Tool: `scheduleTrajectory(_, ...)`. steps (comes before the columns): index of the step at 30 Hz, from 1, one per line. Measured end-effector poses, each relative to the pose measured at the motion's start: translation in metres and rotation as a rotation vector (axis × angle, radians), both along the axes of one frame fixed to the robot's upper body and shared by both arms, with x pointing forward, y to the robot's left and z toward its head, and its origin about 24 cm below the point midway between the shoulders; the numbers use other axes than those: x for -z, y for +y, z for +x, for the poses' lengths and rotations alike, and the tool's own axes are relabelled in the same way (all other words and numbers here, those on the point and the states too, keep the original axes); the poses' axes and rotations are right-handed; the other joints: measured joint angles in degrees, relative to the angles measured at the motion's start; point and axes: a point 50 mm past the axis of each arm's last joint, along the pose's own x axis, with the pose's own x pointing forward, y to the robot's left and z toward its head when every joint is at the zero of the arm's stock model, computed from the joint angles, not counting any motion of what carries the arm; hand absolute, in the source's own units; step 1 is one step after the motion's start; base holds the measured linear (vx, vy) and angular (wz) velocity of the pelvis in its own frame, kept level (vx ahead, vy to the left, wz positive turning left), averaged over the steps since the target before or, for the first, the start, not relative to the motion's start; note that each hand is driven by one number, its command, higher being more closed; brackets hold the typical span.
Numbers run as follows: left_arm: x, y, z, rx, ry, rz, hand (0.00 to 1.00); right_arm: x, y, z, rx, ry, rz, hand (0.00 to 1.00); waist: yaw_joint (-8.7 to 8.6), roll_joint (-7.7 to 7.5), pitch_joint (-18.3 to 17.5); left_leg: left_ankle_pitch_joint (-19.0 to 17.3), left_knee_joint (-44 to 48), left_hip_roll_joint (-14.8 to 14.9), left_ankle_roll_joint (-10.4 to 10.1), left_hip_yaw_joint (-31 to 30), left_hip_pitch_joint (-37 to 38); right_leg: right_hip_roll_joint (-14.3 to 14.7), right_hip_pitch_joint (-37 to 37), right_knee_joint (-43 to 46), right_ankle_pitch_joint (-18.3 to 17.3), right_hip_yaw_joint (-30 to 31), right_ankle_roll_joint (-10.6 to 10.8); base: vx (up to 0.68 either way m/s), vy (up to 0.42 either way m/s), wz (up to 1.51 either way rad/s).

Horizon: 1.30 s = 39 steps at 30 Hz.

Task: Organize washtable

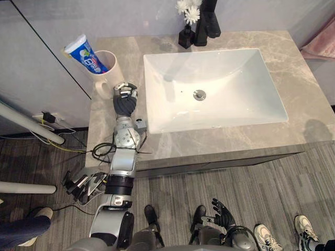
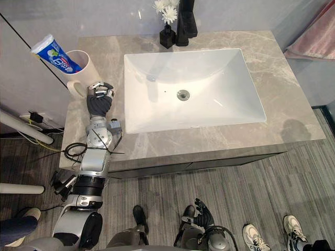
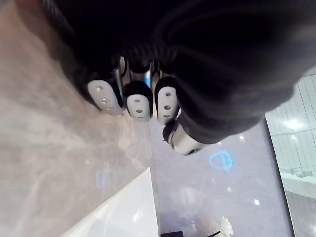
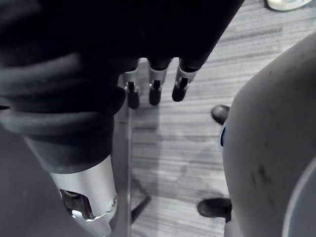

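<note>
A: Where's the left hand (image 1: 125, 98)?
B: Over the washtable (image 1: 293, 68), fingers curled in on nothing. The right hand (image 1: 222, 212) hangs low, fingers relaxed.
A: And past the left one?
B: The cup (image 1: 107, 65) just beyond its fingers, toothpaste tube (image 1: 86, 52) inside; sink (image 1: 220, 73) beside; black vase (image 1: 185, 37) farthest.

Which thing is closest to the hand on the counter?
The white cup, right beside the left hand; vase and tap stand far back behind the sink.
</note>
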Motion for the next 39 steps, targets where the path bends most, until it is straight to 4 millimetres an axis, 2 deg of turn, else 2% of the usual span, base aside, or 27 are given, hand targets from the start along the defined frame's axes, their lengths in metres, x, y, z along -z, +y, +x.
scheduleTrajectory(18, -0.008, -0.004, 0.003, 0.022, -0.020, 0.024, 1.00, -0.001, -0.001, 0.002, 0.011, -0.013, 0.008, 0.00, 0.00, -0.02, 1.1, 0.0, 0.0, -0.2, 0.0, -0.6, 0.1, -0.2, 0.4, 0.2, 0.0, -0.7, 0.0, 0.00, 0.000, 0.01)
scheduleTrajectory(29, -0.006, -0.016, 0.002, 0.114, -0.020, 0.040, 1.00, 0.000, -0.001, 0.002, 0.010, -0.005, 0.008, 0.00, 0.32, 0.03, 1.1, 0.0, 0.0, -0.5, 0.0, -1.1, 1.2, -0.7, 1.6, 0.6, -0.1, -1.2, 0.0, 0.00, 0.000, 0.01)
scheduleTrajectory(34, 0.001, -0.020, -0.014, 0.185, -0.039, 0.035, 1.00, 0.001, -0.001, 0.003, 0.012, -0.001, 0.006, 0.00, 0.39, 0.35, 1.1, -0.1, 0.0, -0.7, 0.2, -1.8, 2.2, -0.9, 3.0, 0.8, -0.4, -2.1, 0.1, -0.01, 0.010, 0.07)
scheduleTrajectory(39, 0.007, -0.013, -0.030, 0.201, -0.064, 0.019, 1.00, 0.003, -0.004, 0.001, 0.019, 0.012, 0.003, 0.00, 0.84, 0.98, 0.8, -0.1, 0.0, -0.8, 0.2, -2.6, 3.7, -1.0, 5.1, 0.8, -0.7, -2.9, 0.4, -0.01, 0.009, 0.10)
